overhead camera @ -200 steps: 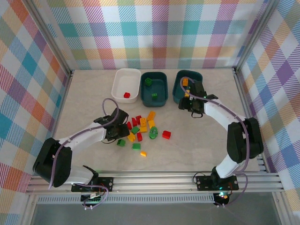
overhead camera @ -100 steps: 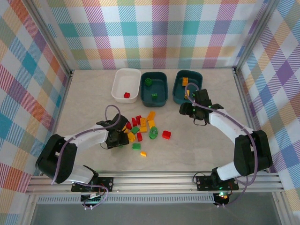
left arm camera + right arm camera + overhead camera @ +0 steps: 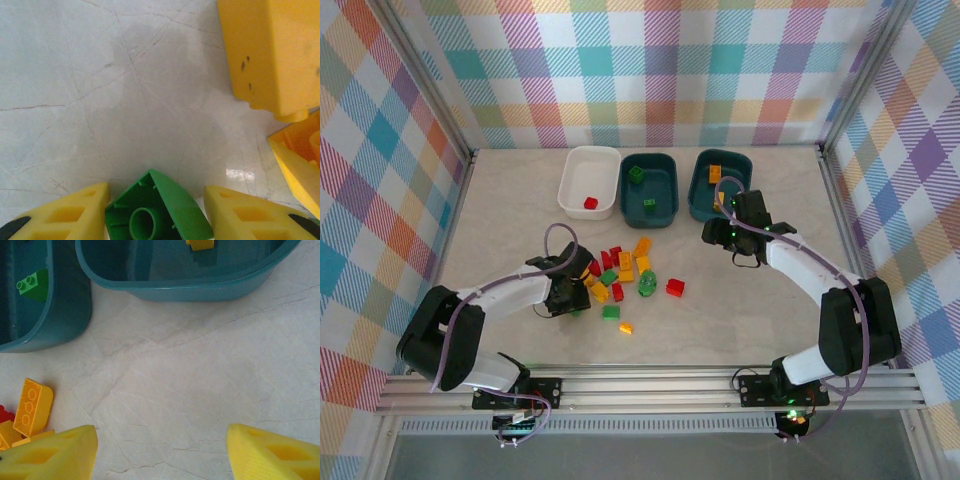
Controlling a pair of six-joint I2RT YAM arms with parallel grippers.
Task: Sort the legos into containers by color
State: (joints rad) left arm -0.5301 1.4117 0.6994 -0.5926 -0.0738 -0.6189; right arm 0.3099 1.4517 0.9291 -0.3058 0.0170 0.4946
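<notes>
Left end effector (image 3: 156, 197) is closing around a green lego (image 3: 150, 215) on the desk (image 3: 125, 100). The lego's hollow underside faces the wrist camera and one corner points away; its long axis is unclear. Beyond lie loose legos (image 3: 625, 275). Right end effector (image 3: 160, 440), wide open and empty, hovers just in front of the right teal tub (image 3: 200, 287).

- Tabletop (image 3: 510, 200) under me: pale marble-look slab with thin grey veins. It is mostly matte, with one small glare patch (image 3: 240, 174) in my left wrist view.
- Plaid walls (image 3: 650, 70) close the tabletop's back, left and right sides. The checks are pastel teal, orange, purple and yellow.
- Aluminium posts (image 3: 425, 80) rise from the tabletop's back corners.
- Slotted aluminium rail (image 3: 650, 385) runs along the tabletop's near edge.
- Grey floor (image 3: 720, 450) lies below that near edge.
- Light on the tabletop is even, with soft shadows.
</notes>
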